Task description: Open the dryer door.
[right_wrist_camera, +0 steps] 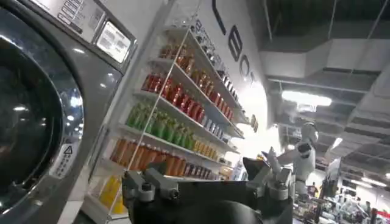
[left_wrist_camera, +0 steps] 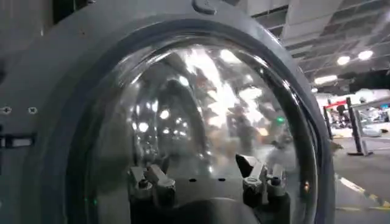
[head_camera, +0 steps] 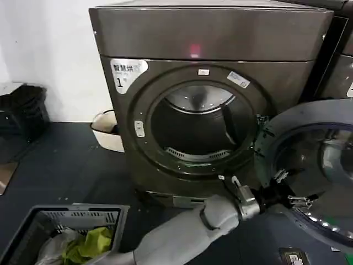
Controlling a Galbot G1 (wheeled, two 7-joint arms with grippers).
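The bronze-grey dryer (head_camera: 209, 38) with the white "1" sticker stands ahead, its drum opening (head_camera: 198, 124) uncovered. The dryer door (head_camera: 314, 121) is swung out to the right, its grey inner face and domed glass turned toward me. My left arm reaches across low in the head view, and the left gripper (head_camera: 298, 199) sits at the door's lower inner side. In the left wrist view the left gripper (left_wrist_camera: 201, 170) is open, fingers wide apart, right in front of the domed glass (left_wrist_camera: 201, 103), with nothing between them. My right gripper (right_wrist_camera: 201, 173) is open and empty, away from the door.
A grey laundry basket (head_camera: 83, 212) with clothes sits at the near left. A white basin (head_camera: 107, 130) lies beside the dryer, a black crate (head_camera: 22, 107) farther left. A neighbouring machine (head_camera: 339, 66) stands to the right; another machine (right_wrist_camera: 49, 122) and bottle shelves (right_wrist_camera: 170, 115) face the right wrist.
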